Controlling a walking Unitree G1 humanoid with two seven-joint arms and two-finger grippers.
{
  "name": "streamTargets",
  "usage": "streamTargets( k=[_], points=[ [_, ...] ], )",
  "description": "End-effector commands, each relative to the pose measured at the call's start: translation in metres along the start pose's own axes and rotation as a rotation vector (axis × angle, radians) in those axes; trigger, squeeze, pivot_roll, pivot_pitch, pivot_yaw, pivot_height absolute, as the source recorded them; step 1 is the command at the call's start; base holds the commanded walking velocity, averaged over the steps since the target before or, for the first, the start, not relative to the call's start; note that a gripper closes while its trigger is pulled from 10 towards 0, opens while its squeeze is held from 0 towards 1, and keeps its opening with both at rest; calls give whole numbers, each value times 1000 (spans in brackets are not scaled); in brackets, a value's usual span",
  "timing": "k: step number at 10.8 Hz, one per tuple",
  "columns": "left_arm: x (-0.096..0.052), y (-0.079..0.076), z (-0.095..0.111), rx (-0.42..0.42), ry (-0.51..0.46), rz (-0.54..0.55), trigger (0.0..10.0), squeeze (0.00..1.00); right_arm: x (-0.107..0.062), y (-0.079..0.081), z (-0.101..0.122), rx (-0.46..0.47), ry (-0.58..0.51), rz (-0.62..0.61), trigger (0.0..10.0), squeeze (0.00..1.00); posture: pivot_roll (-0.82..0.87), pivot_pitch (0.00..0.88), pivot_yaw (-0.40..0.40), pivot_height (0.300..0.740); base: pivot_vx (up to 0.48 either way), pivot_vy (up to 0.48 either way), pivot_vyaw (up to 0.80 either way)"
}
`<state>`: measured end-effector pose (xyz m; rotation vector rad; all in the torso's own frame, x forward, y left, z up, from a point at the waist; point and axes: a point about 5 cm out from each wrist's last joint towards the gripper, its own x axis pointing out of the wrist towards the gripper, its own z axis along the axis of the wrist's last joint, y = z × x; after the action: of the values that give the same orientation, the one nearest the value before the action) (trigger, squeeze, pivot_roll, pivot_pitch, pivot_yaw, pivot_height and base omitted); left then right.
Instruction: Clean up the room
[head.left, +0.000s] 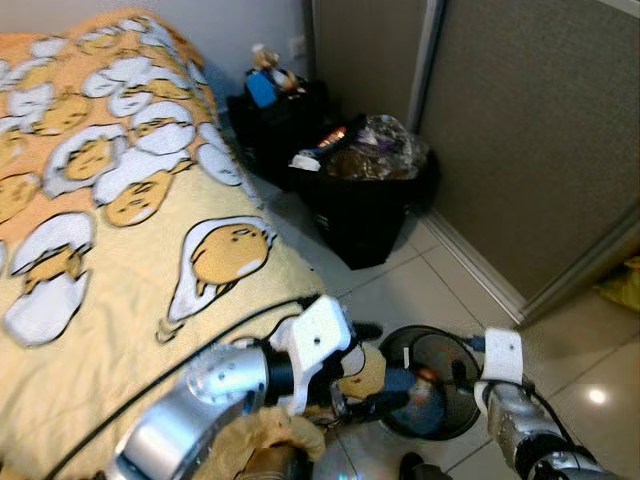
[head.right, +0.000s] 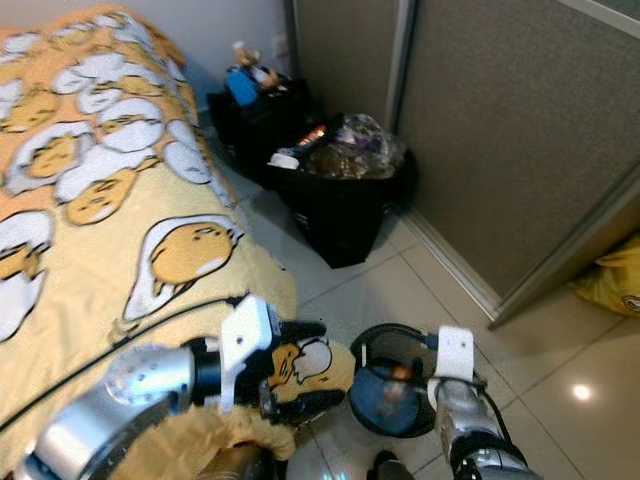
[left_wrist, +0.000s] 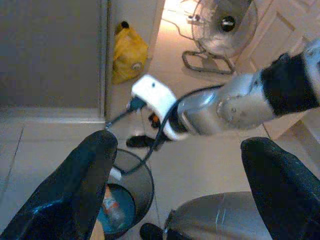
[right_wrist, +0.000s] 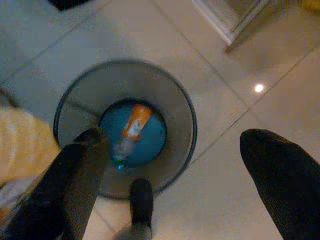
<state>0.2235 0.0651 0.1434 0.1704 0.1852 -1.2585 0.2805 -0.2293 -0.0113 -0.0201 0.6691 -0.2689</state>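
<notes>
Right pincer (right_wrist: 170, 187) above binned bottle (right_wrist: 131, 131)

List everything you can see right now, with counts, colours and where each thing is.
Bed cover: one, yellow with egg cartoons, robot's left.
Mesh waste bin: one, dark, on the floor tiles below the grippers.
Plastic bottle: one, clear with orange label, lying in that bin.
Full black bin: one, ahead by the grey partition.
Black bag: one, behind it, items on top.
Yellow bag: one, on the floor by the partition.
Fan: one, pale, standing beyond it.
Left gripper: jaws open, beside the bed edge.
Right gripper: jaws open, over the mesh bin.
</notes>
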Motion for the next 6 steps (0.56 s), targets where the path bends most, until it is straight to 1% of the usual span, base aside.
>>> streamTargets(
  k=[1, 2, 3, 4, 5, 6],
  points=[
    [3, 5, -7, -10, 6, 66, 10000, 0, 1, 1, 14, -25, -85, 6, 10000, 0, 235, 167, 46, 740, 0, 0, 0],
    [-3, 23, -18, -159, -65, 340, 10000, 0, -7, 9, 30, -61, -294, 54, 10000, 0, 218, 85, 12, 740, 0, 0, 0],
    [-12, 33, -26, -284, -152, 515, 10000, 0, -18, 11, 29, -51, -401, 70, 10000, 0, 220, 37, -8, 740, 0, 0, 0],
    [-23, 38, -38, -329, -190, 653, 10000, 0, -34, 16, 25, -1, -482, 111, 10000, 0, 222, 0, -24, 740, 0, 0, 0],
    [-28, 41, -49, -137, -110, 749, 10000, 0, -47, 39, 21, 3, -497, 270, 10000, 0, 213, 0, -22, 740, 0, 0, 444],
    [-25, 54, -60, -198, -109, 797, 10000, 0, -50, 55, 32, -8, -561, 334, 10000, 0, 192, 0, -6, 740, -315, 368, 444]
  ],
)
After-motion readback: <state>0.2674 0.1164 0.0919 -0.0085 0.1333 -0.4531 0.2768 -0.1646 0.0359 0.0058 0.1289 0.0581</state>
